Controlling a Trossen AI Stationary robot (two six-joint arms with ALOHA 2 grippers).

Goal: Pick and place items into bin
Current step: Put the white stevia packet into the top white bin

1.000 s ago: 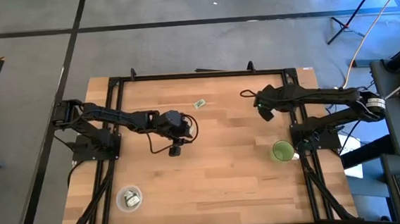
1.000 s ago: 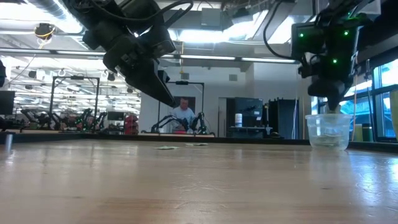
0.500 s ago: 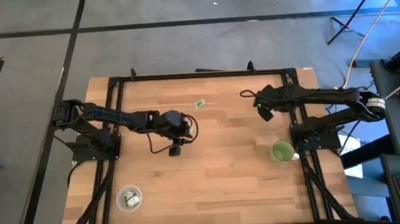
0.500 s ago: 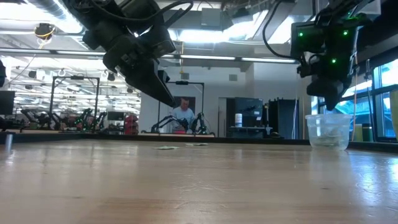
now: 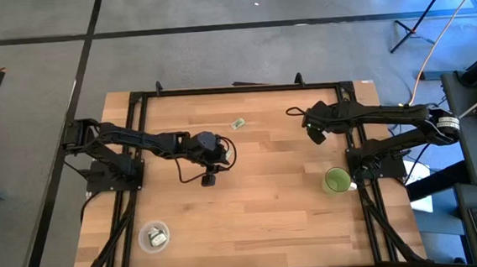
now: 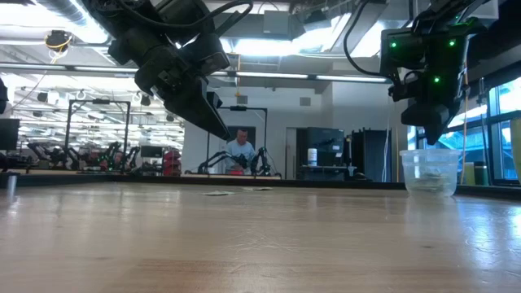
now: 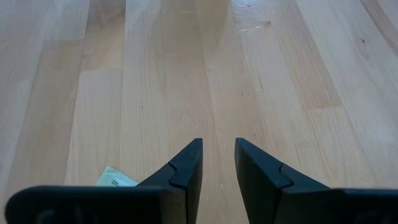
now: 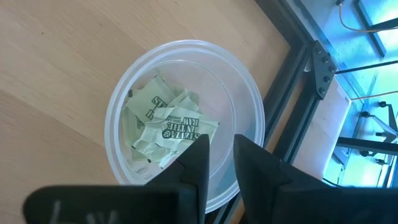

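Where the right arm reaches in over the right side of the worktop, the right gripper hangs above a clear round tub that stands near the right edge. Its two dark fingers are parted by a narrow gap and nothing is between them. Through that gap and around it, the tub's floor shows a loose heap of pale green and white packets, lying crumpled over one another, some with dark printed lettering face up. In the high view this tub is hidden under the right arm.

A second clear tub sits well apart from the first, near the front left corner of the worktop, and it holds a few packets of its own.

The left gripper is out over the middle-left of the worktop, raised off the wood, fingers slightly apart and empty. In its wrist view the corner of one pale green packet lies flat on the boards just beside the fingers, partly hidden behind them.

One more loose packet lies alone on the bare wood toward the far edge, between the two arms, in neither tub.
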